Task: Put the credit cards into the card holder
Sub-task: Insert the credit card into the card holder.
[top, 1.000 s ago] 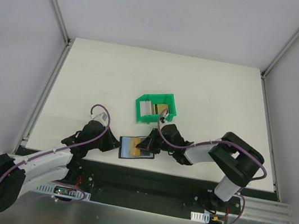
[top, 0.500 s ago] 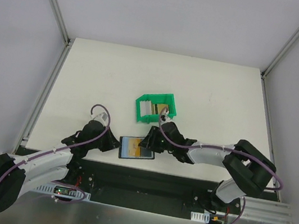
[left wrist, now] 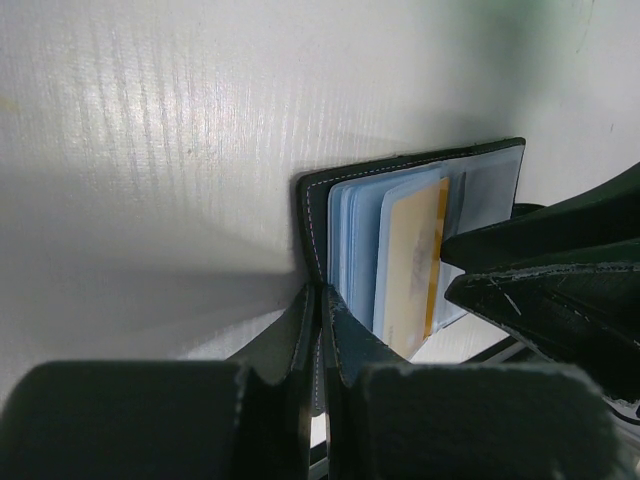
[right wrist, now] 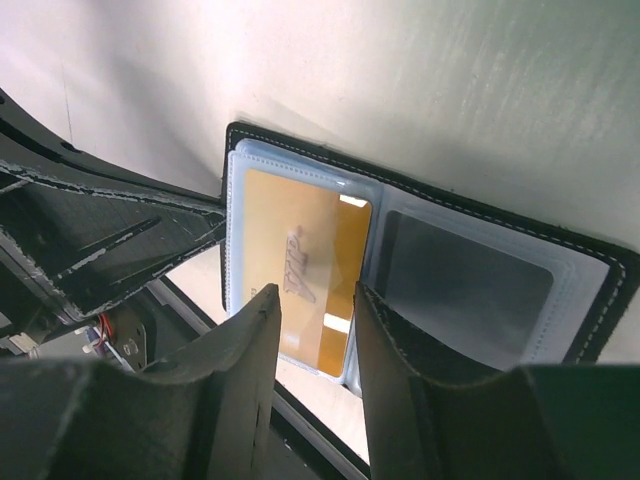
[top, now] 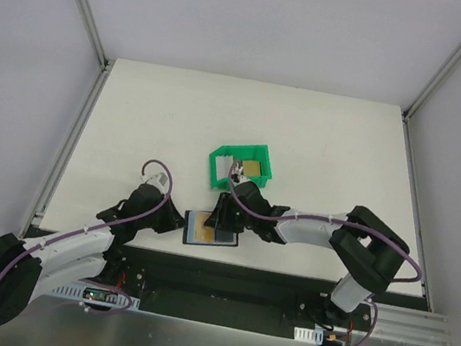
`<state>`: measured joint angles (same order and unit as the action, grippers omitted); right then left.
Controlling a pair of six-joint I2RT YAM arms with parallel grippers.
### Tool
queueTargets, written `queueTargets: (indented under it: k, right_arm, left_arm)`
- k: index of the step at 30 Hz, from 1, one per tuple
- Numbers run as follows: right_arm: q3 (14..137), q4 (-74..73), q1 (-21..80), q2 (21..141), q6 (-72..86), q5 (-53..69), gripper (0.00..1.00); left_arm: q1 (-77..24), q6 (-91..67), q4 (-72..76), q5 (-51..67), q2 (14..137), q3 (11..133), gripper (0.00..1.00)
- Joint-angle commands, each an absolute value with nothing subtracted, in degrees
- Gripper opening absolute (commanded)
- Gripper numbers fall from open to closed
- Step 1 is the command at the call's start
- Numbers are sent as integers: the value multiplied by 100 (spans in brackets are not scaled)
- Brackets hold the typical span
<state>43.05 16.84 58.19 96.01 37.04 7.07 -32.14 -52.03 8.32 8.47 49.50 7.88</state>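
The black card holder (top: 211, 230) lies open near the table's front edge, bluish sleeves up. My left gripper (top: 179, 220) is shut on its left cover edge, which shows pinched between the jaws in the left wrist view (left wrist: 322, 312). A gold credit card (right wrist: 298, 262) sits inside the left clear sleeve of the card holder (right wrist: 470, 290). My right gripper (right wrist: 316, 296) hovers open just above that sleeve, nothing between its fingers. From above, the right gripper (top: 225, 217) is over the holder's upper right part. More credit cards (top: 250, 169) lie in the green bin.
The green open-fronted bin (top: 262, 153) stands just behind the card holder, close to the right wrist. The table's front edge and the black base rail (top: 223, 277) run right below the holder. White walls and metal posts frame the table.
My right gripper has opened and let go of the gold card, which now rests in the holder's sleeve. It also shifted slightly left. The left gripper has kept its hold.
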Motion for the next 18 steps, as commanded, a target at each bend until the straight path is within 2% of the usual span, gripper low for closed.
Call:
queueTargets:
  k: [1, 12, 18]
  right_arm:
    - [4588, 1643, 5862, 9729, 3586, 896, 38]
    - [4746, 1793, 5889, 9756, 3481, 1046, 36]
    - [4764, 1240, 5906, 9423, 3182, 643, 37]
  left_arm:
    - [-3173, -5071, 668, 809, 5001, 923, 0]
    - [-3173, -5036, 668, 861, 5001, 975, 0]
    - [-3173, -5019, 668, 967, 4957, 1028, 0]
